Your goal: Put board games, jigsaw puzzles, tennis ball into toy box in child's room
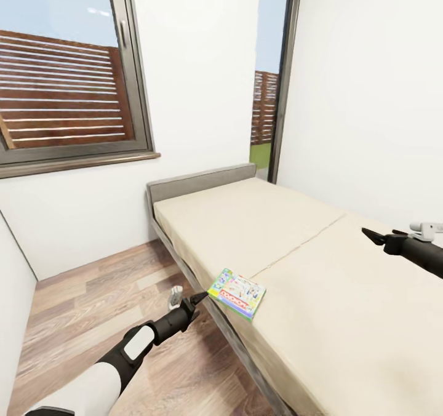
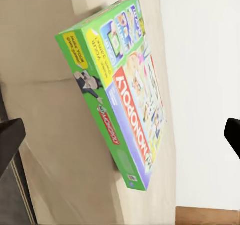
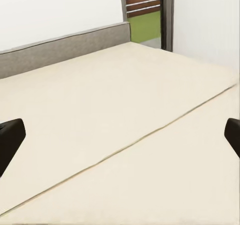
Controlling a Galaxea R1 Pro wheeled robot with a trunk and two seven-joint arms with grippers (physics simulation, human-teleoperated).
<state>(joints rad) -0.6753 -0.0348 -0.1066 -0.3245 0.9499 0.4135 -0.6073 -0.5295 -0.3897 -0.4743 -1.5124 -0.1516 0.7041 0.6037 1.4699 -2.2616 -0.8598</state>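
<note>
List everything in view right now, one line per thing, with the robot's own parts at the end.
board game: one, green box with white, red and blue print, flat on the bed's near edge, close to the left gripper.
bed: one, cream mattress with a seam across it, grey frame and headboard against the far wall.
window: one, dark frame, brown slatted fence outside, on the wall at left.
glass door: one narrow strip, dark frame, beyond the headboard, fence and grass outside.
floor: brown wood planks, left of the bed.
walls: white.
left gripper: black, open, tips just short of the board game.
right gripper: black, open, above the bare mattress at right.
</note>
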